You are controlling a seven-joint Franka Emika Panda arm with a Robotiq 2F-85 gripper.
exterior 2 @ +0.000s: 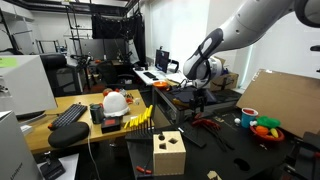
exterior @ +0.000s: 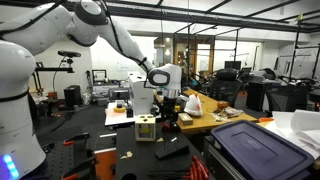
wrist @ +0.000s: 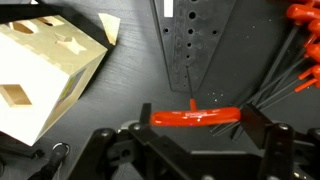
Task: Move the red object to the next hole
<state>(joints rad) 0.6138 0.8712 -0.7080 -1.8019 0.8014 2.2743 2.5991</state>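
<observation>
The fingers [wrist: 268,138] stand apart, with the red T-handle tool [wrist: 195,118] held crosswise between them.

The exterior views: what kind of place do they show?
Probably a robotics laboratory or workshop. The signs are a black computer keyboard on a cluttered desk, a red T-handled tool, and a grey metal plate with rows of holes on the dark worktable.

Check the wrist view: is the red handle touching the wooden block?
No, the red handle sits apart from the wooden block, held between the fingers.
</observation>
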